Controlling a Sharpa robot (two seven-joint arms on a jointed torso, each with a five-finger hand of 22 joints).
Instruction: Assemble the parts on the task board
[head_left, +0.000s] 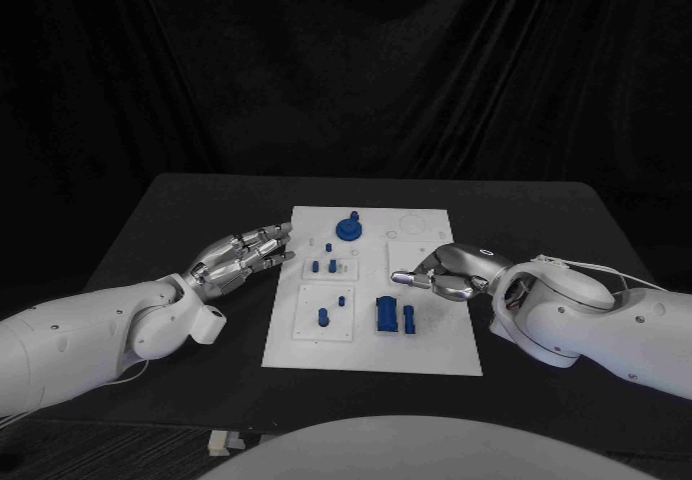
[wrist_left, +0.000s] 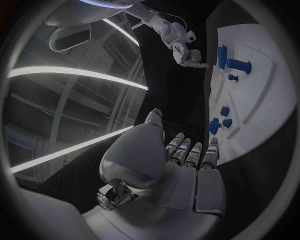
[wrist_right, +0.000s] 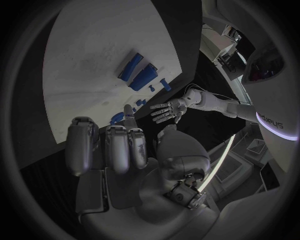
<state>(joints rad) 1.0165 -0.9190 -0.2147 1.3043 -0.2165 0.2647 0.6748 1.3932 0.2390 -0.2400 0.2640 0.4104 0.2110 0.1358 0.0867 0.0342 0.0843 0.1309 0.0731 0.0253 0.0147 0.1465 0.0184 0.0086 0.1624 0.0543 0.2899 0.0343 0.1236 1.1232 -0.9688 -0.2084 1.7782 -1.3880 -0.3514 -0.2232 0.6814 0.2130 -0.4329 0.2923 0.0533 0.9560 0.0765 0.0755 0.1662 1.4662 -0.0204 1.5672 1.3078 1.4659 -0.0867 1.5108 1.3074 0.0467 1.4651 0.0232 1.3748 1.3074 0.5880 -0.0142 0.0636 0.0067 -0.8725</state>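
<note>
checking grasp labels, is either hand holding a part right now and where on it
Left hand holds nothing, its fingers spread at the task board edge. Right hand holds nothing either, its fingers closed above the board.

The right hand (head_left: 450, 270) pinches no blue part at its fingers.
</note>
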